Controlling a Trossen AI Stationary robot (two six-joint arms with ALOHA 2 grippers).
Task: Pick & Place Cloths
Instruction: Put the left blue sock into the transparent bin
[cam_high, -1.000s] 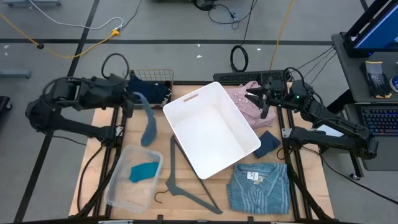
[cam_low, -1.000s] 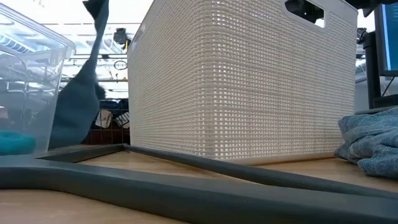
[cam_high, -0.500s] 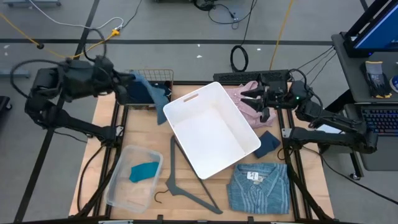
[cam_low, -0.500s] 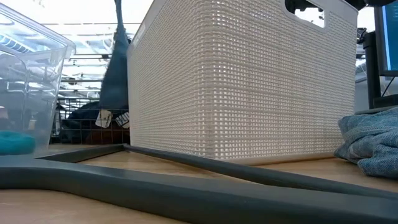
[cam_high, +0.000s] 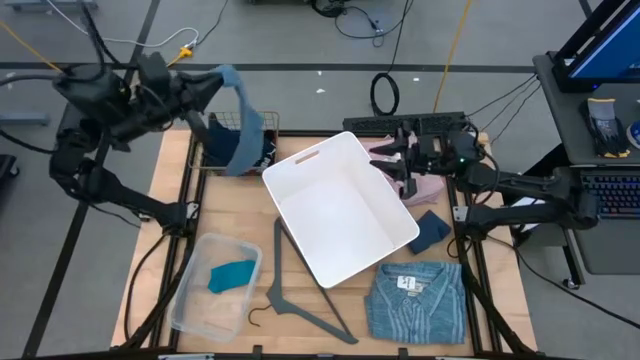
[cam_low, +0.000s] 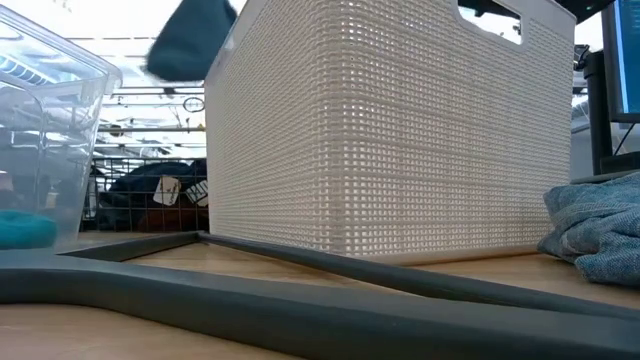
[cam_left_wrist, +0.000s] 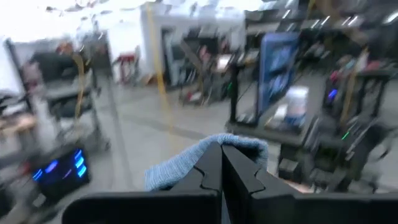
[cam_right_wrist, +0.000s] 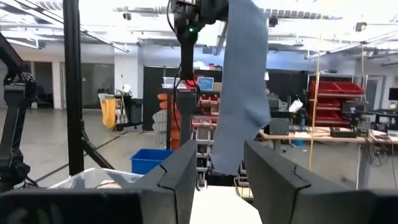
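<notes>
Blue cloth (cam_high: 243, 128), clamped in the closed left gripper (cam_high: 205, 82) and hanging high above the wire basket (cam_high: 262, 123): carry over the white bin (cam_high: 340, 215) to the right gripper, then release once that one has closed on it; right gripper (cam_high: 395, 160), fingers apart and empty, waits beside the pink cloth (cam_high: 428, 187).

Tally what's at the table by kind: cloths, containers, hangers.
Cloths: 6 (hanging blue-grey cloth, pink fleece cloth, small navy cloth, blue striped shirt, teal cloth, dark pile counted as one)
Containers: 3 (white plastic basket, clear plastic bin, black wire basket)
Hangers: 1 (grey plastic hanger)
Total: 10
</notes>
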